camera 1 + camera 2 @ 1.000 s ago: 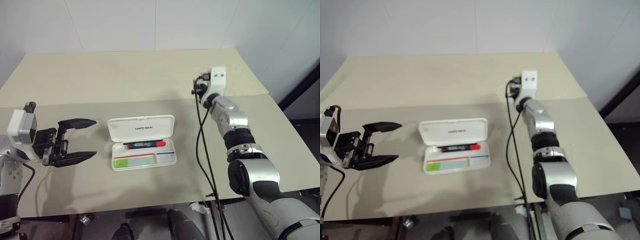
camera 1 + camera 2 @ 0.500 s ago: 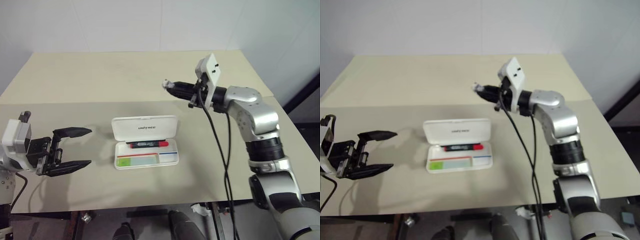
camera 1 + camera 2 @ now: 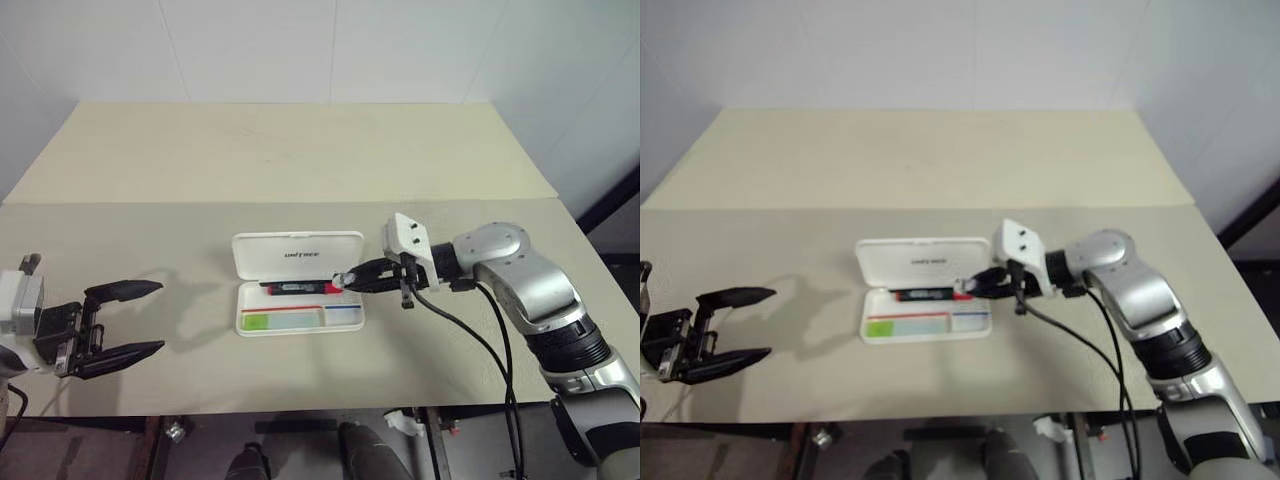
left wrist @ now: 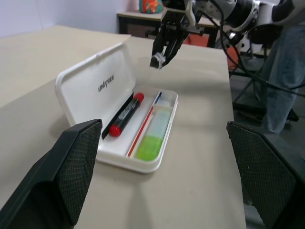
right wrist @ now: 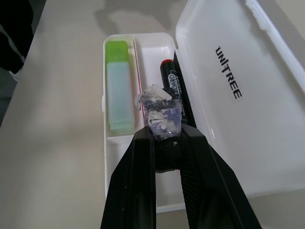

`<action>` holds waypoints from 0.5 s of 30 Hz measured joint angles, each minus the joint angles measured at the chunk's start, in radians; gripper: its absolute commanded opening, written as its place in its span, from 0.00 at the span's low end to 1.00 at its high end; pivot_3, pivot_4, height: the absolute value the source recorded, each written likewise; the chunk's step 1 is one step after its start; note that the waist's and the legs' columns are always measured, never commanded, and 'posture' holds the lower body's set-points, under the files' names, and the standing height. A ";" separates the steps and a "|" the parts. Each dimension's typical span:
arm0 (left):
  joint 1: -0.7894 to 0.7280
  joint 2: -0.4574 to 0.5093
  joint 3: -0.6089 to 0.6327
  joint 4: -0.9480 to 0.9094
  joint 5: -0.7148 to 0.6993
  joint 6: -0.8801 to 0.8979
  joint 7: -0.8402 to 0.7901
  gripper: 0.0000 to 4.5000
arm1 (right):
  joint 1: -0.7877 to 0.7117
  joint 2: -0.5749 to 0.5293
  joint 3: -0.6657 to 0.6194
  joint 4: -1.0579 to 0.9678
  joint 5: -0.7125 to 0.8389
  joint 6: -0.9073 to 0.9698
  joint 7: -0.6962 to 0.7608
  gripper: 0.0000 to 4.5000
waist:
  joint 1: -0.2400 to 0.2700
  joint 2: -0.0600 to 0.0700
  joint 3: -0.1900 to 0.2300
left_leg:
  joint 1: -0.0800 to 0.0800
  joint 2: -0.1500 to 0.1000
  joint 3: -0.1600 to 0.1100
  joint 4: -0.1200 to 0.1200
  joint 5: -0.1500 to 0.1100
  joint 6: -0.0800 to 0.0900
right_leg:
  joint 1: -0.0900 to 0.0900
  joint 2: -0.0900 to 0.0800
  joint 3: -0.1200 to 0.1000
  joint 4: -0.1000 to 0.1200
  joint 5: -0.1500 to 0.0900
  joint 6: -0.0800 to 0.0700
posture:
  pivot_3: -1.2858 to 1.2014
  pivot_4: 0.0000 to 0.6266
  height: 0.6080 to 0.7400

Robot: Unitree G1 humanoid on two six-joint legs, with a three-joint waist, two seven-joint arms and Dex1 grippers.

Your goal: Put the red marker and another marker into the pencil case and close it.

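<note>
The white pencil case lies open at mid-table, its lid tipped back. In its tray, the red marker rests along the hinge side. The other marker, pale green with a bright green cap, lies along the front side. My right gripper is shut and points left. Its tips hover over the tray's right end, above the red marker, and hold a small thing in crumpled clear wrap. My left gripper is open with nothing in it, well left of the case and near the table's front edge.
The beige table has a seam running across it behind the case. A black cable loops from my right wrist down past the front edge. In the left wrist view, a person's trouser leg stands beyond the table's far end.
My right arm swung from the table's far right down and in toward the case, and its gripper turned to point left over the tray. The left gripper sank slightly, still open.
</note>
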 measured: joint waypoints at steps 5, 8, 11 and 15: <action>0.007 0.007 0.000 0.014 0.002 -0.019 0.000 1.00 | 0.015 0.000 0.025 0.041 -0.043 -0.034 0.023 0.08 | 0.002 0.000 0.000 | 0.000 0.000 0.000 0.000 0.000 0.000 | 0.000 0.000 0.000 0.000 0.000 0.000 | 0.52 0.24 1.00; 0.007 0.015 0.000 0.024 0.004 -0.027 0.000 1.00 | 0.029 0.000 0.036 0.050 -0.061 -0.035 0.034 0.08 | 0.001 0.000 0.000 | 0.000 0.000 0.000 0.000 0.000 0.000 | 0.000 0.000 0.000 0.000 0.000 0.000 | 0.52 0.24 1.00; 0.004 0.029 0.001 0.052 0.004 -0.035 0.000 1.00 | 0.029 0.000 0.047 0.053 -0.088 -0.034 0.034 0.08 | -0.002 0.000 0.000 | 0.000 0.000 0.000 0.000 0.000 0.000 | 0.000 0.000 0.000 0.001 0.000 0.000 | 0.52 0.24 1.00; 0.002 0.029 0.001 0.055 0.004 -0.043 0.000 1.00 | 0.037 0.000 0.069 0.051 -0.105 -0.029 0.034 0.08 | 0.001 0.000 0.000 | 0.000 0.000 0.000 0.000 0.000 0.000 | 0.000 0.000 0.000 0.001 0.000 0.000 | 0.52 0.24 1.00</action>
